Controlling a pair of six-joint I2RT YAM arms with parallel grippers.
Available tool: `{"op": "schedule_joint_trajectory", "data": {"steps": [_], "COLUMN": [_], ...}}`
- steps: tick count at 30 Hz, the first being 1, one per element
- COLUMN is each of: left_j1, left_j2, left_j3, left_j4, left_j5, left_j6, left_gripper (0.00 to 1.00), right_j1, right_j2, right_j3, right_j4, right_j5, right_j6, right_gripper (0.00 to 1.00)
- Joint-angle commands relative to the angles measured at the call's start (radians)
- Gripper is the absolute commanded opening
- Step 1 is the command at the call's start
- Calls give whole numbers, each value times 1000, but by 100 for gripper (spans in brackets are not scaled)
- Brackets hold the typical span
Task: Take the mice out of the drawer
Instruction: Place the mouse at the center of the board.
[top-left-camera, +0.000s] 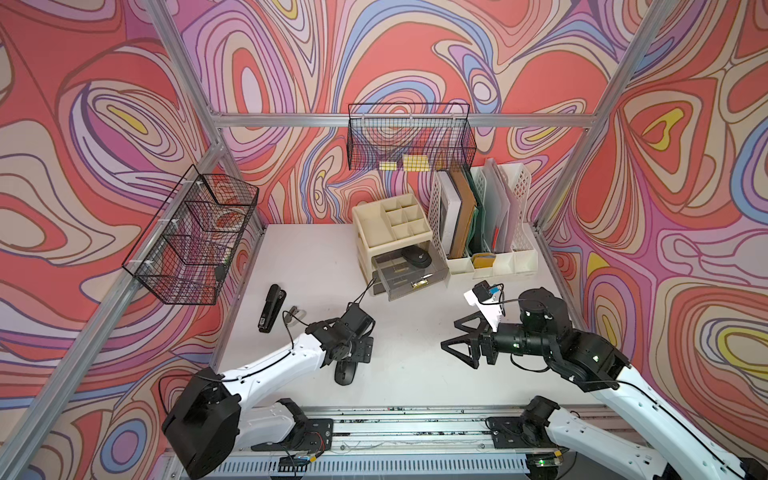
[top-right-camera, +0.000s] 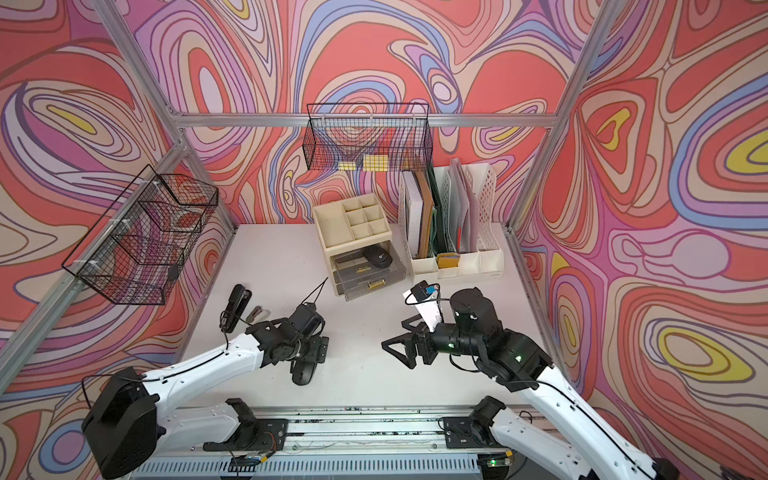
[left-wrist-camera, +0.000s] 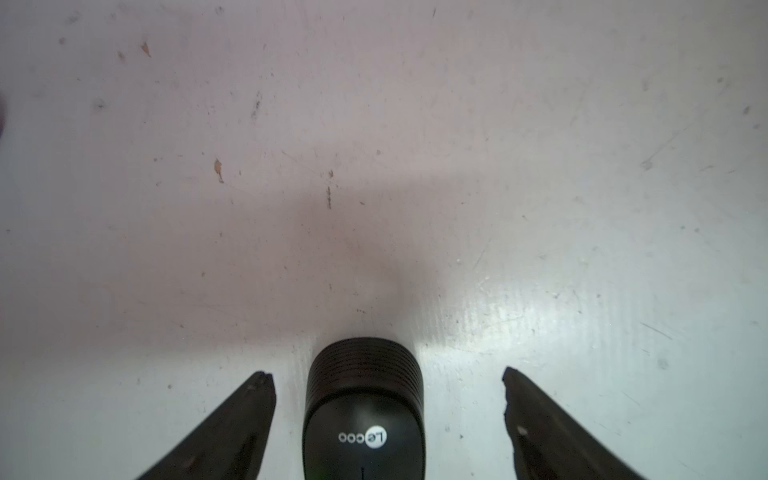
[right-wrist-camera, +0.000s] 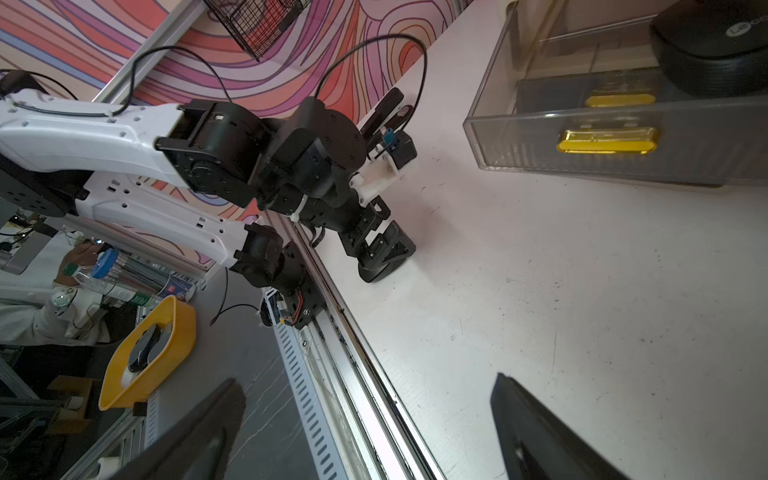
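One black mouse (left-wrist-camera: 363, 419) lies on the white table between the spread fingers of my left gripper (left-wrist-camera: 386, 374); table shows on both sides of it and neither finger touches it. Both top views show this mouse (top-left-camera: 345, 374) (top-right-camera: 302, 373) under the downward-pointing left gripper (top-left-camera: 350, 360). Another mouse (top-left-camera: 415, 257) (top-right-camera: 378, 256) (right-wrist-camera: 715, 41) lies inside the pulled-out smoky-grey drawer (top-left-camera: 409, 289) (right-wrist-camera: 540, 141) with the gold handle; I cannot tell which level it rests in. My right gripper (top-left-camera: 449, 333) (right-wrist-camera: 368, 380) hovers open and empty near the drawer front.
A black stapler (top-left-camera: 271, 307) and a small staple remover (top-left-camera: 294, 312) lie at the left. The cream organiser (top-left-camera: 374, 220) and a white file holder (top-left-camera: 498, 249) stand at the back. Wire baskets (top-left-camera: 195, 237) (top-left-camera: 409, 137) hang on the frame. A metal rail (top-left-camera: 415, 419) borders the front edge.
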Motion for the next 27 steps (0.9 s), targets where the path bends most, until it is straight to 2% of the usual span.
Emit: {"op": "schedule_joint_trajectory", "data": {"steps": [1,7,13,19,25,27], "left_j1": [-5,-5,-5,-5,-5,-5], "left_j2": [-54,-68,58,223,389,450], "left_j3": [85,299,592,845,1018,1078], "left_j4": [-87,-164,-225,-224,-197,-191], "left_j5": [-3,10,49,114,193,219], "left_j6": [33,101,217,306,373,389], "left_gripper": [93,89,78,52,26,14], "right_j1": [1,0,2,0,0,1], "right_j2": [-12,-48,-87,-149,-213,-232], "right_j3": [-9,-1,23,60,67,68], "right_j4": [70,103,78,19,-23,-40], "right_j5": [47,207,303,437,533,552], "right_j6": [20,16,1,-23,-27,-27], "right_gripper": [97,98,98,98,98,98]}}
